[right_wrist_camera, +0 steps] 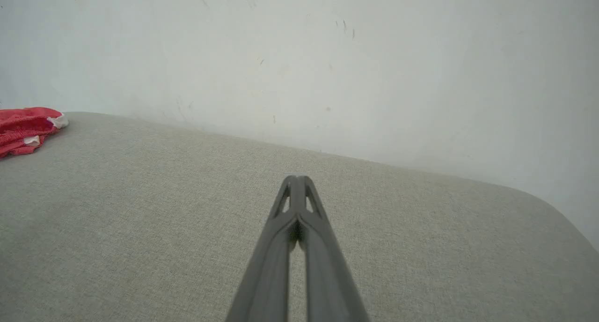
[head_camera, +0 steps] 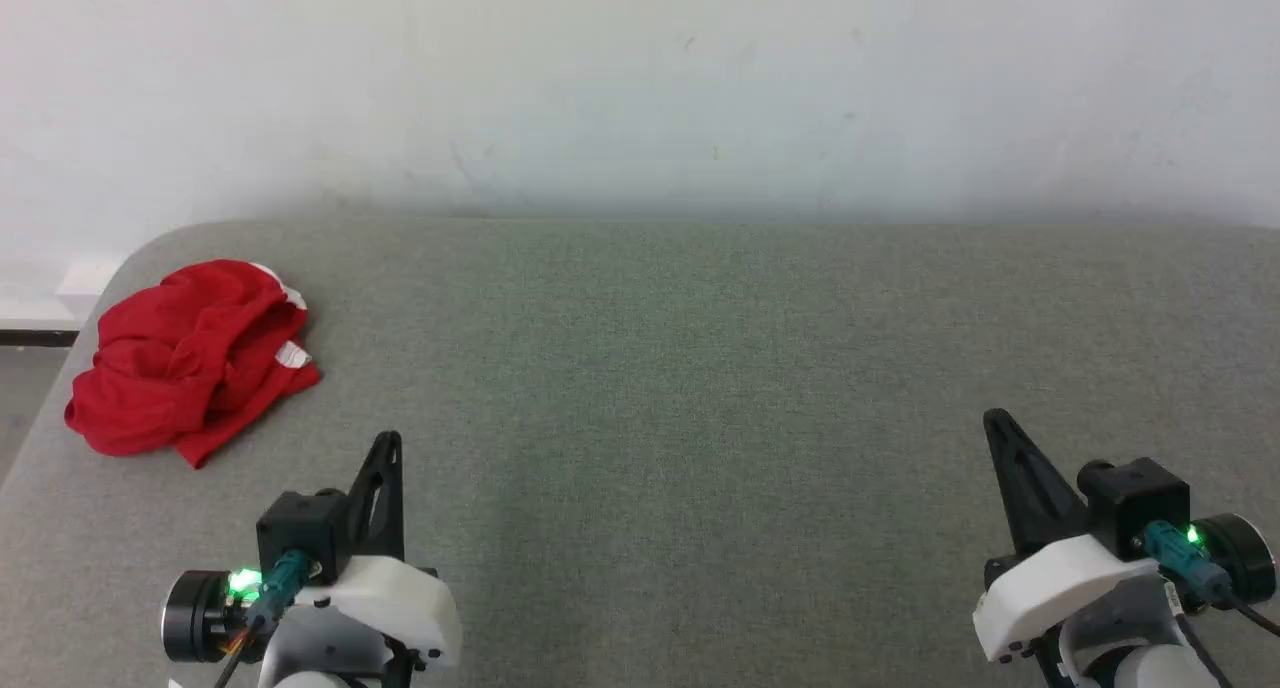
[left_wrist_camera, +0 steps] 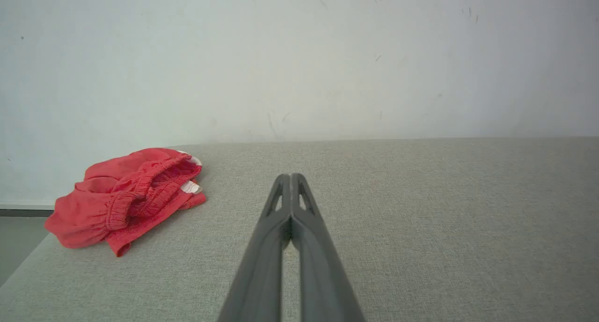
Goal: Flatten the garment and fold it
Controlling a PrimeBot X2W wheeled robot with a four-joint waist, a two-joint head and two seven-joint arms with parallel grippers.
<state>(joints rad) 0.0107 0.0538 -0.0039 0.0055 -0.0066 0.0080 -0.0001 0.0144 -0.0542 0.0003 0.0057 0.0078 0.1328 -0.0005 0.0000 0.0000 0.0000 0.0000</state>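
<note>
The garment (head_camera: 190, 356) is a bright red bundle with bits of white, lying crumpled at the far left of the grey fabric surface (head_camera: 680, 368). The left wrist view shows the garment (left_wrist_camera: 128, 195) to the left, its gathered waistband bunched up. At the left edge of the right wrist view the garment (right_wrist_camera: 25, 128) appears as a small red patch. My left gripper (head_camera: 390, 440) hovers at the lower left, shut and empty, to the right of the garment and nearer to me. At the lower right, far from the garment, my right gripper (head_camera: 992, 418) is shut with nothing in it.
A pale wall (head_camera: 640, 88) rises right behind the surface. The surface has rounded corners; its left edge (head_camera: 40, 438) drops to the floor just beside the garment. The wide stretch of grey fabric between my two grippers lies bare.
</note>
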